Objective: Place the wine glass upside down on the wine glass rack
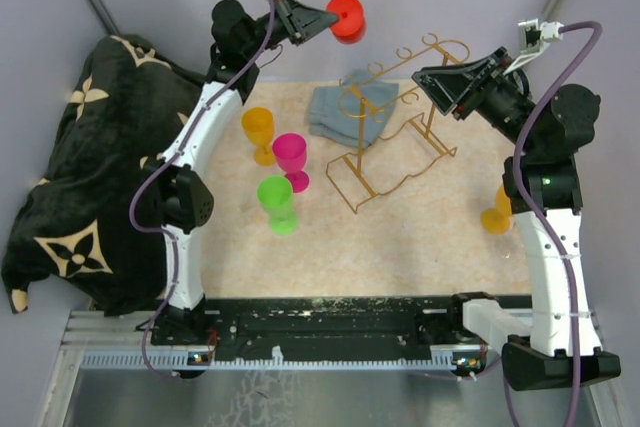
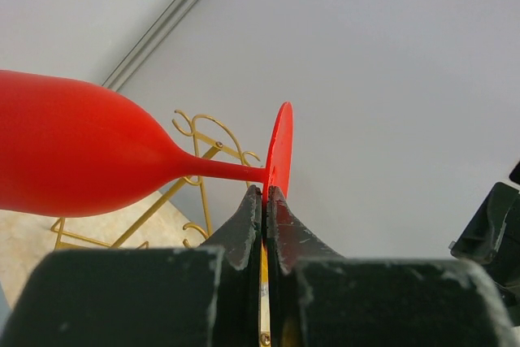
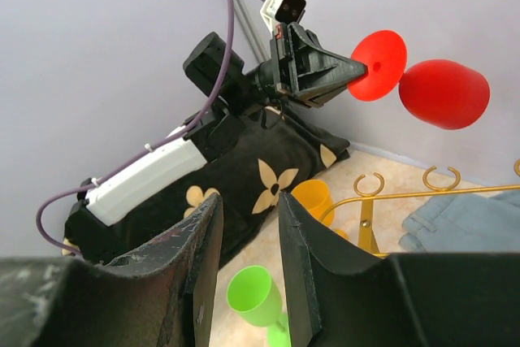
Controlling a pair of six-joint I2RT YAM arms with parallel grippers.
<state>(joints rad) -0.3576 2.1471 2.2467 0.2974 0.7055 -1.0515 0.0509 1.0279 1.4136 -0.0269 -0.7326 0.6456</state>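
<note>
My left gripper is shut on the round foot of a red wine glass and holds it on its side, high above the table's far edge. In the left wrist view the jaws pinch the foot's rim, and the bowl points left. The gold wire wine glass rack stands on the table right of centre, below and right of the glass; it also shows in the left wrist view. My right gripper is open and empty above the rack's right end, fingers apart.
An orange glass, a magenta glass and a green glass stand upright left of the rack. Another orange glass stands by the right arm. A grey-blue cloth lies behind the rack. A black flowered blanket covers the left side.
</note>
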